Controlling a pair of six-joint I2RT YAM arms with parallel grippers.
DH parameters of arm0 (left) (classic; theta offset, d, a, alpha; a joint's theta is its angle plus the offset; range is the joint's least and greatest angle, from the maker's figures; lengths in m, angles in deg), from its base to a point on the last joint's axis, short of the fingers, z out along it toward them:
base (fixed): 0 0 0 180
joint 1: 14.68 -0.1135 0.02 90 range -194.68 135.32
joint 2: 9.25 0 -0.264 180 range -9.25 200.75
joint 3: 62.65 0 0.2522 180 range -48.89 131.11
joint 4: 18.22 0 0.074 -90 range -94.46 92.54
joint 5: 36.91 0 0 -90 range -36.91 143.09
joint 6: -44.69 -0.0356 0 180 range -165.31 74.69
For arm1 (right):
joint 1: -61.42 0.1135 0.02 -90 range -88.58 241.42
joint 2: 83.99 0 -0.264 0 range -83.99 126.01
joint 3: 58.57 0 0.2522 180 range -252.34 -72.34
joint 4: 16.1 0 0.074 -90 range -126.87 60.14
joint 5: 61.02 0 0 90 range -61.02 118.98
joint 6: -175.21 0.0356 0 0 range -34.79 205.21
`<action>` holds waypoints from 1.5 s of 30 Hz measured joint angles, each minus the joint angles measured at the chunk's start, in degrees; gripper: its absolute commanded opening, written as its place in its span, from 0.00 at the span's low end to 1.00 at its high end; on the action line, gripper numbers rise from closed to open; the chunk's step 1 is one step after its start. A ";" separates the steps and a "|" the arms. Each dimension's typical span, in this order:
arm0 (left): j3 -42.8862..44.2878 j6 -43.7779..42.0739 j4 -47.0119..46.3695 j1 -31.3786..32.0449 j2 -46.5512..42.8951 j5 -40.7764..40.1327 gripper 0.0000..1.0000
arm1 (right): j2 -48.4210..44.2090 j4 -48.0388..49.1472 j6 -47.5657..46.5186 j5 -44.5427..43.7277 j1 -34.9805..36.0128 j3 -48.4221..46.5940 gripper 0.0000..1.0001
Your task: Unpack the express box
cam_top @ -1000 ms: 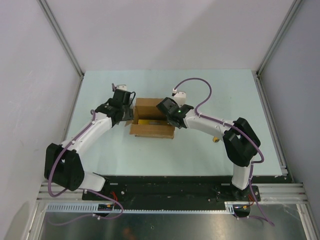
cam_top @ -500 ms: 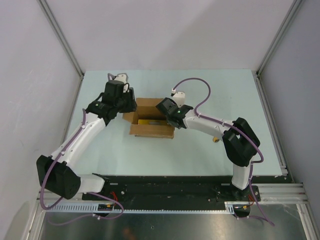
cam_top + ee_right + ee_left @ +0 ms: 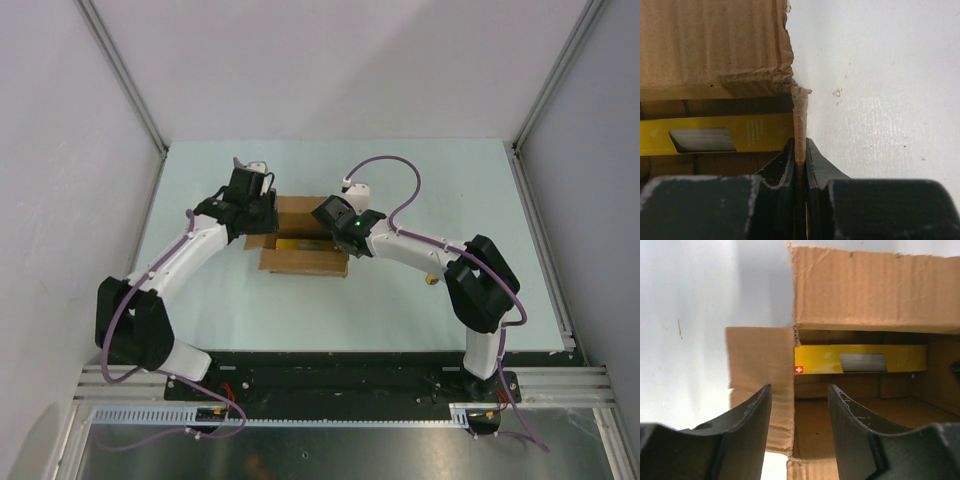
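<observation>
The express box (image 3: pixel 303 262) stands mid-table with its top flaps spread. A slim yellow package (image 3: pixel 860 359) lies inside along the far wall and also shows in the right wrist view (image 3: pixel 755 132). My left gripper (image 3: pixel 265 220) is open and empty above the box's left end. In the left wrist view (image 3: pixel 797 402) its jaws straddle the left wall, beside the left flap (image 3: pixel 760 375). My right gripper (image 3: pixel 333 226) is shut on the box's right wall. In the right wrist view (image 3: pixel 800 152) the cardboard edge (image 3: pixel 800 120) is pinched between the fingers.
A small yellow-and-black utility knife (image 3: pixel 432 279) lies on the table beside the right arm's forearm. Pale walls and metal posts enclose the table (image 3: pixel 480 200) at the back and sides.
My left arm swung up and back from the box, then returned over its left end with the jaws open. The right gripper has kept its hold on the right wall.
</observation>
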State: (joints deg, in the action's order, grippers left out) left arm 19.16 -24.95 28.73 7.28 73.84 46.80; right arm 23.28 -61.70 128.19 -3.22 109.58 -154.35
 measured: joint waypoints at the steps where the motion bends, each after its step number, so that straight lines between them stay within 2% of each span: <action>1: -0.50 0.20 -0.02 0.00 0.59 -0.44 0.53 | 0.02 0.04 -0.07 0.07 0.00 0.00 0.09; 3: -1.03 0.22 0.11 0.00 1.22 -1.27 0.52 | 0.00 0.11 -0.17 0.17 0.00 0.00 0.09; 6: -1.31 0.22 0.17 0.00 1.95 -2.25 0.43 | 0.00 0.26 -0.37 0.35 0.00 0.00 0.10; 8: -1.31 0.26 0.11 0.00 2.56 -2.54 0.32 | 0.00 0.33 -0.52 0.52 -0.02 0.00 0.12; 9: -1.31 0.31 0.09 0.00 2.91 -2.51 0.29 | 0.02 0.35 -0.59 0.59 0.00 0.00 0.19; 11: -1.31 0.44 0.11 -0.02 3.61 -2.49 0.19 | 0.00 0.42 -0.57 0.76 -0.02 0.00 0.25; 12: -1.31 0.39 0.13 -0.02 3.89 -2.49 0.15 | 0.02 0.42 -0.68 1.27 0.00 0.00 0.32; 13: -1.31 0.42 0.15 -0.02 4.02 -2.36 0.07 | 0.09 0.37 -0.79 1.92 -0.02 0.04 0.36; 15: -1.31 0.31 0.13 0.00 4.04 -2.23 0.00 | 0.11 0.70 -0.76 2.84 -0.02 0.07 0.46; 18: -1.29 0.02 0.13 0.00 4.07 -2.08 0.00 | 0.11 1.62 -1.20 3.91 0.00 0.07 0.56; 24: -1.07 -1.70 -0.04 0.00 4.07 -1.84 0.00 | -1.99 2.19 -3.23 6.29 -0.13 0.70 0.67; 34: -1.07 -11.10 -4.63 0.00 1.20 4.17 0.00 | -18.82 2.21 -12.22 14.73 -0.92 1.01 0.70; 39: -1.29 -14.99 -7.61 0.00 -1.40 8.50 0.00 | -24.83 4.28 -19.98 19.80 -0.57 1.29 0.68; 40: -1.66 -15.72 -8.66 0.00 -1.90 9.22 0.00 | -25.49 4.98 -21.77 21.11 -0.26 1.60 0.66; 41: -2.03 -16.41 -9.35 0.00 -2.40 9.86 0.00 | -25.88 5.46 -23.47 22.27 0.13 1.86 0.59; 45: -4.76 -19.54 -12.70 0.00 -4.39 11.69 0.00 | -25.62 6.78 -28.52 25.18 2.62 2.86 0.44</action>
State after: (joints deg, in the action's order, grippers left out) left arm 14.40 -44.49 16.03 7.28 69.45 58.50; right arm -2.34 -54.92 99.67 21.96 112.20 -151.49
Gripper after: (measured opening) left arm 0.023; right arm 0.532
